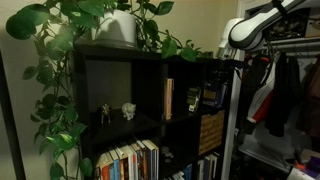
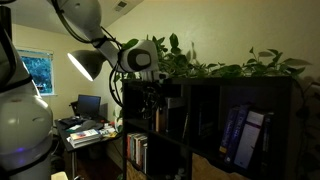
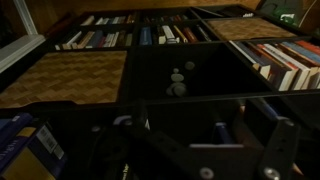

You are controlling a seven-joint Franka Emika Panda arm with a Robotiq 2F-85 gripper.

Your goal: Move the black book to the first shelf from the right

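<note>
In an exterior view, a slim dark book with a pale edge, which looks like the black book (image 1: 192, 97), stands upright in the upper middle cube of the black shelf (image 1: 120, 60). A tan-spined book (image 1: 168, 98) stands to its left. My gripper (image 1: 212, 95) is in front of the shelf, near its top. The gripper also shows at the shelf's far end (image 2: 150, 92). In the wrist view the fingers (image 3: 172, 135) are dim, spread apart, with nothing clear between them. A blue book with a yellow label (image 3: 25, 150) sits at the lower left.
Small figurines (image 1: 115, 112) stand in the neighbouring cube. Rows of books (image 1: 128, 162) and a wicker basket (image 1: 210, 130) fill the lower cubes. Potted plants (image 1: 120, 25) sit on top. Clothes (image 1: 285, 95) hang beside the shelf. Blue books (image 2: 240, 135) are close to the camera.
</note>
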